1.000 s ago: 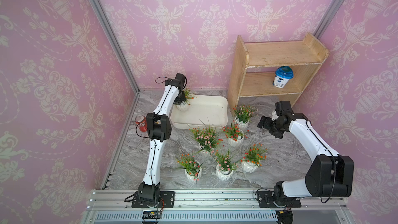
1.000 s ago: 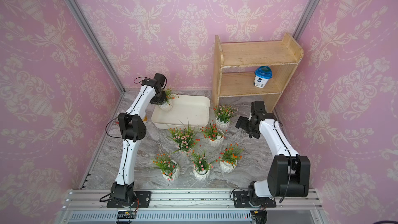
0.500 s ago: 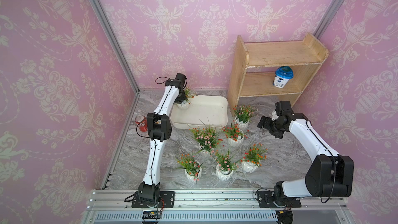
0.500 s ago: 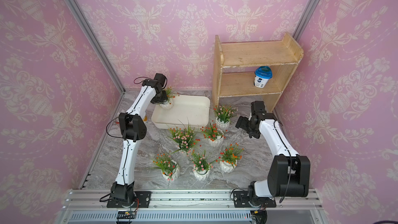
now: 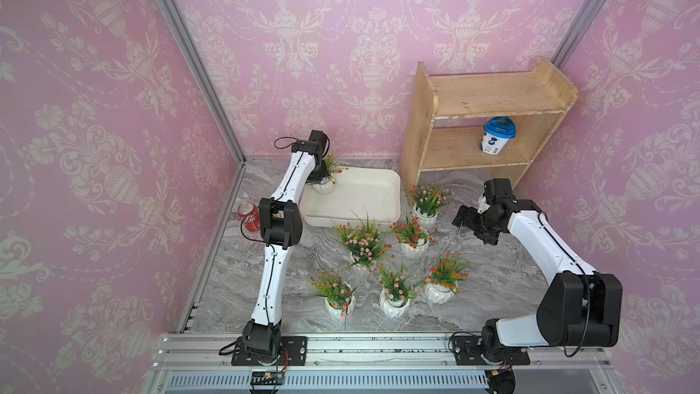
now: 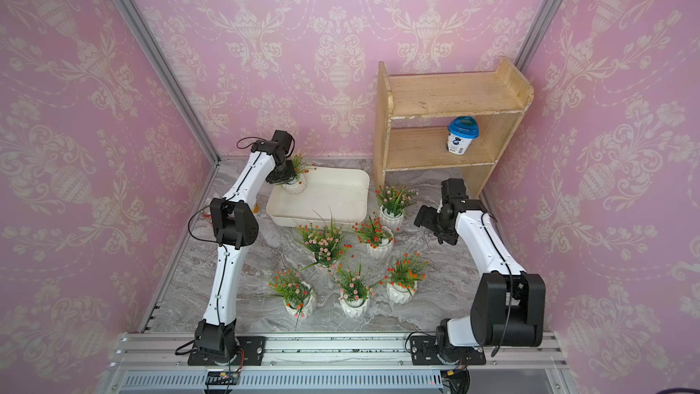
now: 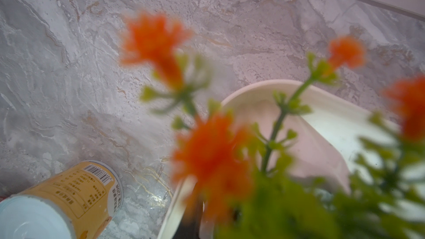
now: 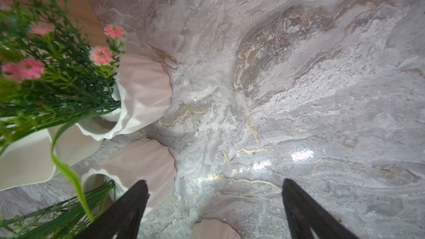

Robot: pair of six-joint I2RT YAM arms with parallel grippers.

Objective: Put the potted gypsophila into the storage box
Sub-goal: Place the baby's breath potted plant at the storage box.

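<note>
Low over pot (image 5: 324, 186) at box's (image 5: 373, 198) ten-o'clock corner with left claw (image 6: 282, 177); grip hidden, cannot tell. Right claw (image 8: 213, 187) spread wide, idle. Could snag stems (image 7: 278, 123) lifting away, perhaps tipping pot.

the walls (image 5: 341, 32) are papered in pink, printed with a cream damask of urns and garlands. the tabletop (image 5: 492, 278) is marbled in grey and white, and thin gold veins are seen in it. the storage box (image 5: 363, 198) is cream-white. the potted gypsophila (image 5: 326, 183) is flowered orange-red over green, in a white ribbed pot. the shelf (image 5: 492, 96) is pale wood, the cup (image 5: 498, 138) white with a blue lid, the red can (image 5: 248, 216) lettered in white. the other can (image 7: 80, 189) is yellow.
</note>
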